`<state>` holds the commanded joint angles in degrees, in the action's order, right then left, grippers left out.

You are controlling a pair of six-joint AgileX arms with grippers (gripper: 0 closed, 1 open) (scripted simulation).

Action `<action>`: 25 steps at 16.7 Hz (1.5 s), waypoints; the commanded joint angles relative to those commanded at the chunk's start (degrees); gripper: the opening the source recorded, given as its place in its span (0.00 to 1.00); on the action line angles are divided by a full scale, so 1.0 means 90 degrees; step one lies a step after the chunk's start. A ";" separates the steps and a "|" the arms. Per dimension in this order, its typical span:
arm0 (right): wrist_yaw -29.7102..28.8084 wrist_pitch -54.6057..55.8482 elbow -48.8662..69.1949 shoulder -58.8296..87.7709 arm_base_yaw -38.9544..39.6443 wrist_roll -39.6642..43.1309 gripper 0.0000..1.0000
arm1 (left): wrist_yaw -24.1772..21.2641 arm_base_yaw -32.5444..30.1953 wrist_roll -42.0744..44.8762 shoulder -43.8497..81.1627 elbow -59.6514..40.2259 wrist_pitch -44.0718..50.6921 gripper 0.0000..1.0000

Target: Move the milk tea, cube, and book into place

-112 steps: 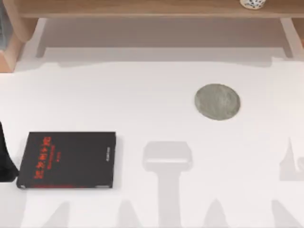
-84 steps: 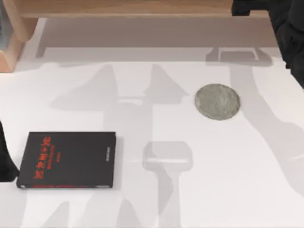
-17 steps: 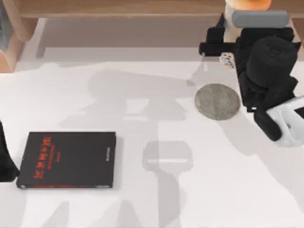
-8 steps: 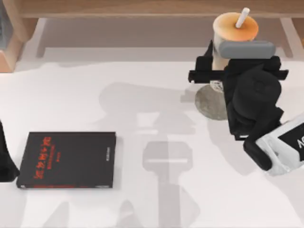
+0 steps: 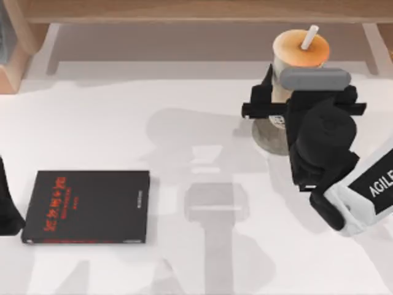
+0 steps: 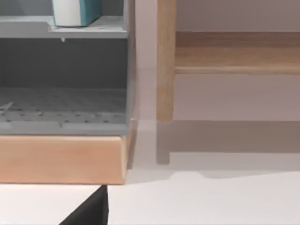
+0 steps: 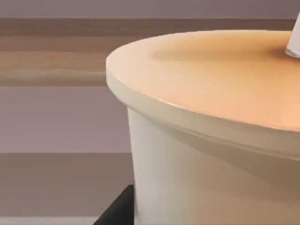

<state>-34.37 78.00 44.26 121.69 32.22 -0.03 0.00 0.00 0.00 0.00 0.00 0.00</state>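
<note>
milk tea [image 5: 300, 50]: upright, held in the right gripper [image 5: 277, 109] above the grey round coaster [image 5: 265, 136] at the table's right side, near the wooden shelf [image 5: 184, 11]. Contact with the coaster hidden by the gripper — cannot tell.
orientation: long axis vertical, orange lid up, white straw [image 5: 309, 35] leaning slightly off vertical. Lid rim large and level in the right wrist view [image 7: 197, 112].
right gripper: clamped on the cup wall below the lid, black fingers either side.
step in hand: likely lowering the cup onto the coaster.
how to do well: keep cup vertical, centre base over the disc, descend slow, release only once seated — tall cup, likely top-heavy, tips easily. Retreat straight back, clear of the straw.
black book [image 5: 88, 206]: flat at the table's left, red lettering, well apart from the cup.
left arm [image 5: 7, 209]: parked at the left edge beside the black book; finger state not visible.
left wrist view: grey cabinet [image 6: 65, 84] with a blue-and-white item [image 6: 75, 11] on its upper level.
</note>
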 joint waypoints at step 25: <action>-0.0002 0.0079 -0.0016 0.0097 0.0004 0.0001 1.00 | 0.0000 0.0000 0.0000 0.0000 0.0000 0.0000 1.00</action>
<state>-34.38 78.71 44.11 122.56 32.25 -0.03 0.00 0.00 0.00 0.00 0.00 0.00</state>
